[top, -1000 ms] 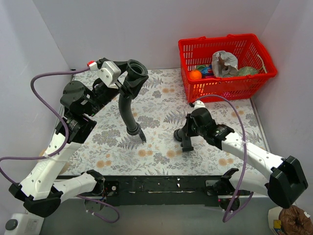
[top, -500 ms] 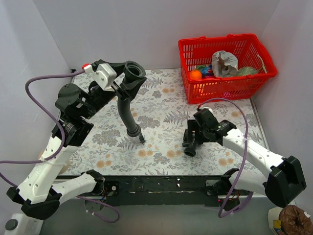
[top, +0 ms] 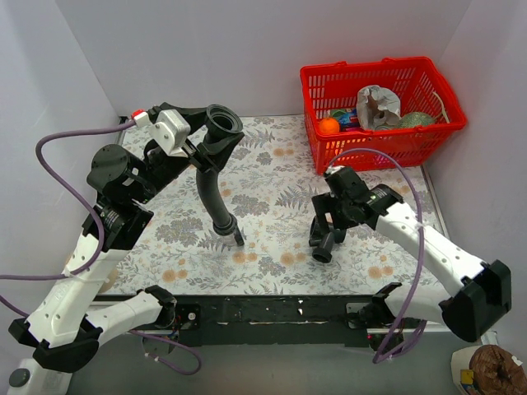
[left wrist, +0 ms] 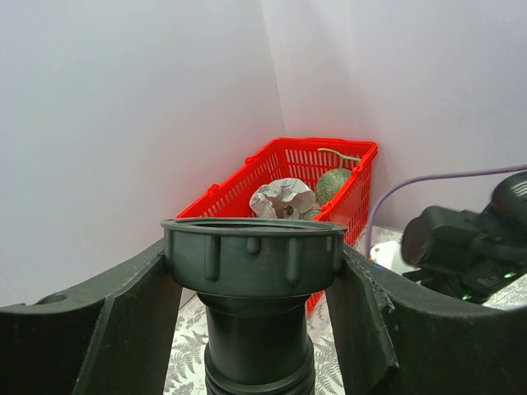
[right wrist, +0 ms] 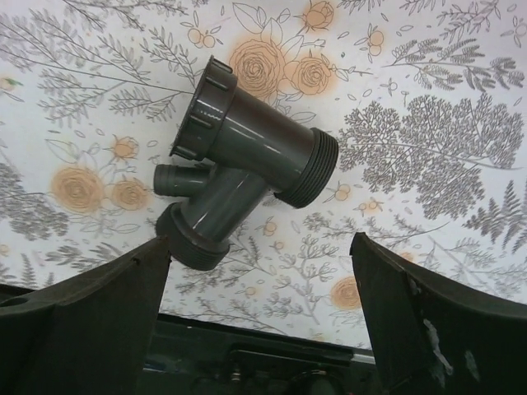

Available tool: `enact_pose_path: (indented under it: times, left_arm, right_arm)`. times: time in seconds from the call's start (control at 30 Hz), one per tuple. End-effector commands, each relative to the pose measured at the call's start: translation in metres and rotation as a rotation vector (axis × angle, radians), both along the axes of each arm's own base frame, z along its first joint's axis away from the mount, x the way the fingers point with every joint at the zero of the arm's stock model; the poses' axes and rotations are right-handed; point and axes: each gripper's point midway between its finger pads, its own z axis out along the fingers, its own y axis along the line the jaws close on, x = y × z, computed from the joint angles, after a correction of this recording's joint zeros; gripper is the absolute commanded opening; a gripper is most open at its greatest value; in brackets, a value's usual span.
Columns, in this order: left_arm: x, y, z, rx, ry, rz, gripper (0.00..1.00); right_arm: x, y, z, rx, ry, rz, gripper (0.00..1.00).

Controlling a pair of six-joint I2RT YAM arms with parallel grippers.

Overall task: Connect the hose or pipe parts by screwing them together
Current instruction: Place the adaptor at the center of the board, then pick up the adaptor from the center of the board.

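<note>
— Where's the hose on the floral worktop?
— The black ribbed hose stands nearly upright, left of centre. The left hand is clenched under its top collar.
— And the grey fitting?
— Lying on its side, near right. The right hand hovers over it, released, fingers wide.

The left wrist view cuts off the ribbed hose just below its collar. From above, the right gripper covers part of the T-shaped fitting. The contents of the red basket include a green netted melon.
</note>
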Motion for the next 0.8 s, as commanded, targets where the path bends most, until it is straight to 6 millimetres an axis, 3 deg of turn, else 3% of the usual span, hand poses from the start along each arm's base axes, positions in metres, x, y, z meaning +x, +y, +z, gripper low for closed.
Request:
enact_pose_path:
  times: [0.0, 0.2, 0.47, 0.77]
  left_arm:
    - [-0.014, 0.008, 0.021, -0.039, -0.052, -0.012, 0.13]
    - [-0.014, 0.005, 0.021, -0.03, -0.045, -0.024, 0.14]
    - [-0.016, 0.004, 0.024, -0.027, -0.044, -0.035, 0.16]
    - [-0.019, 0.006, 0.029, -0.023, -0.048, -0.036, 0.17]
  right_arm:
    - [0.014, 0.003, -0.012, -0.156, 0.025, 0.224, 0.98]
    - [0.032, 0.031, -0.013, -0.191, -0.096, 0.491, 0.98]
    - [0.037, 0.027, -0.059, -0.306, 0.031, 0.597, 0.95]
    - [0.039, 0.027, -0.09, -0.354, 0.2, 0.599, 0.87]
